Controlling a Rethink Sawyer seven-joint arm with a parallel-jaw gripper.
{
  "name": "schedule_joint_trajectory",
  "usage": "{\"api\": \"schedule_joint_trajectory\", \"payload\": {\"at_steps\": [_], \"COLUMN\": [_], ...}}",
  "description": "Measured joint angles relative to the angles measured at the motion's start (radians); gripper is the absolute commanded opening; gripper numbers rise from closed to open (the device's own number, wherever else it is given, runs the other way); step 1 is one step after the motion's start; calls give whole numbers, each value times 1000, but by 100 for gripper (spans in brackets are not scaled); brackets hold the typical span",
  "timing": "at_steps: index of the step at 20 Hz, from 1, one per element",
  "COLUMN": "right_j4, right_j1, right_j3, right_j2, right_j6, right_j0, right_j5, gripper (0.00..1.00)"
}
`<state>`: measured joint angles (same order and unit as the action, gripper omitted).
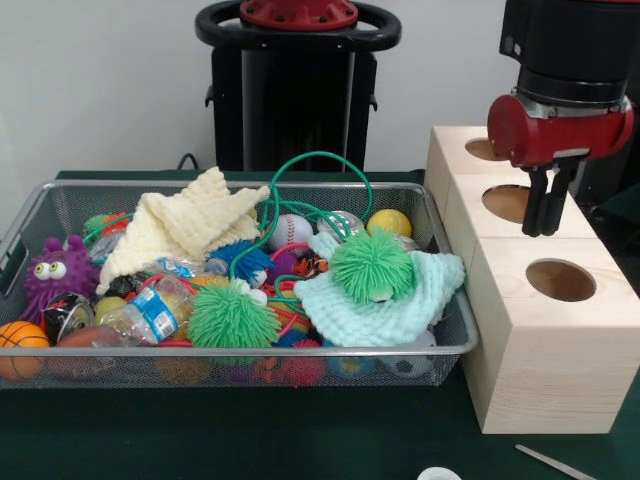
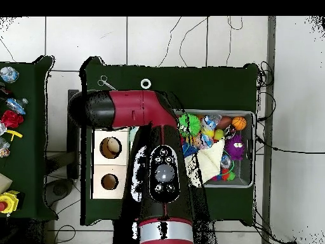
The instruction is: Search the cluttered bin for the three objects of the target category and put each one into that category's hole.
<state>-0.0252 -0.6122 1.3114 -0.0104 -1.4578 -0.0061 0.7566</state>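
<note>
the pincer point(image 1: 547, 222) hung empty, fingers nearly together, over the wooden box's front hole, so it should next travel to the cluttered bin point(image 1: 60, 195) beside it and descend squarely onto one toy.

Wire-mesh metal bin point(image 1: 60, 205), bare wooden box point(image 1: 560, 370)

The wire bin point(image 1: 455, 335) sat on the table point(image 1: 250, 440), with the block of three holes point(image 1: 545, 330) just beside it on the right in the front view. Two cloths point(image 1: 190, 225) lay on top of the toys in the bin. The pincer point(image 1: 545, 232) hung above the block's front hole.
</note>
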Motion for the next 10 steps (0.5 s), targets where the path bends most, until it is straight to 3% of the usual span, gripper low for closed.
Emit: {"api": "schedule_joint_trajectory", "payload": {"at_steps": [5, 10], "right_j4": [-2, -4], "right_j1": [-11, -26], "right_j3": [-2, -2], "right_j2": [-2, -30], "right_j6": [0, 0], "right_j0": [-30, -128], "right_j5": [27, 29], "gripper": [0, 0]}}
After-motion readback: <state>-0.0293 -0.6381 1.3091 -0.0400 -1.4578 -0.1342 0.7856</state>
